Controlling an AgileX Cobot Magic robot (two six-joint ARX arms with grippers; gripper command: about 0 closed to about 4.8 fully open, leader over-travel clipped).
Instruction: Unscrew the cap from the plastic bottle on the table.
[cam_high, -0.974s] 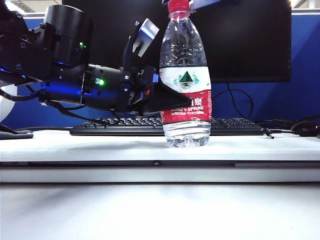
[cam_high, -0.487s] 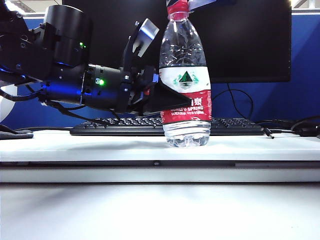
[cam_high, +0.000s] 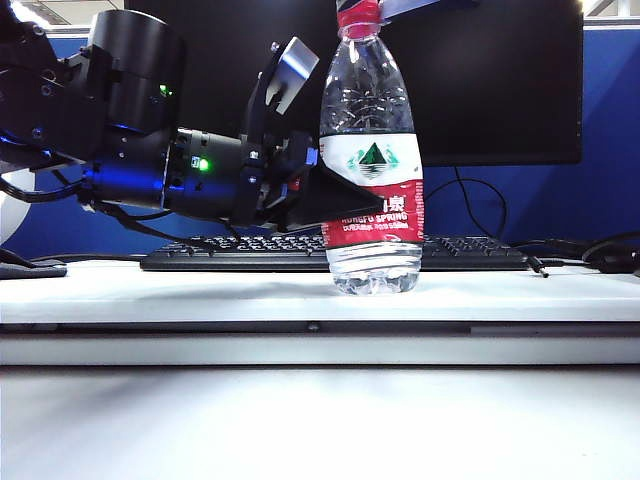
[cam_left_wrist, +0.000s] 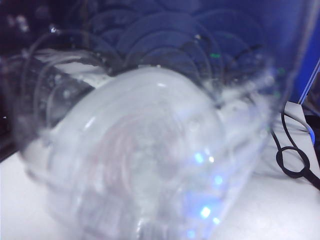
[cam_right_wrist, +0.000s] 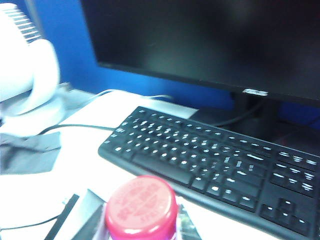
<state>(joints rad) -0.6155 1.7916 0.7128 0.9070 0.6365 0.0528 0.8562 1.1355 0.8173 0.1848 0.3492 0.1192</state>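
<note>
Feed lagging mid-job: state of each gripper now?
Left gripper: shut on the clear plastic bottle.
Right gripper: fingers at the small red ribbed cap; grip cannot be told.

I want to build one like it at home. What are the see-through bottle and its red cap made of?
The tall clear plastic water bottle looks like thin glossy plastic: you see through it, and it has moulded ridges. Its small round red screw cap seems harder, matte plastic with raised lettering on top. The right hand sits around the cap; the left hand grips the bottle's label.

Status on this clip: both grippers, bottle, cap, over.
Left gripper shut on the plastic bottle, upright on the table. Right gripper at the cap, fingers flanking it, grip unclear. Nothing in the way.
</note>
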